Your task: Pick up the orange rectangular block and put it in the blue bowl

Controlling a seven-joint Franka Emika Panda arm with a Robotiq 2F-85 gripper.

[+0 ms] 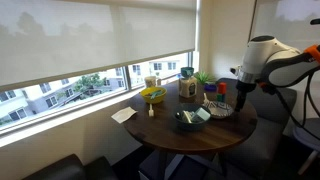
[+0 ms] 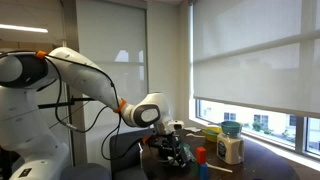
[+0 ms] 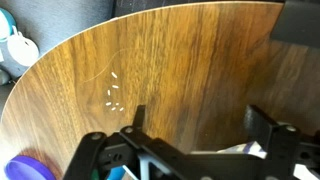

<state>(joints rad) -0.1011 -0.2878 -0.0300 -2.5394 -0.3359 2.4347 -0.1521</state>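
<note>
The orange rectangular block (image 1: 223, 88) stands on top of the blue and green blocks on the round wooden table (image 1: 165, 132) by the patterned plate (image 1: 218, 108); it also shows in an exterior view (image 2: 200, 155). The blue bowl (image 1: 190, 120) sits near the table's front, and shows dark in an exterior view (image 2: 178, 152). My gripper (image 1: 243, 88) hangs above the table's edge, close to the block. In the wrist view my gripper (image 3: 200, 125) is open and empty, with bare wood between its fingers. The block is not in the wrist view.
A yellow bowl (image 1: 153, 95), a beige jar (image 1: 187, 88), a cup (image 1: 186, 72) and a small plant (image 1: 203, 78) stand near the window side. A white napkin (image 1: 124, 115) lies at the table's edge. The jar (image 2: 231, 148) stands behind the block.
</note>
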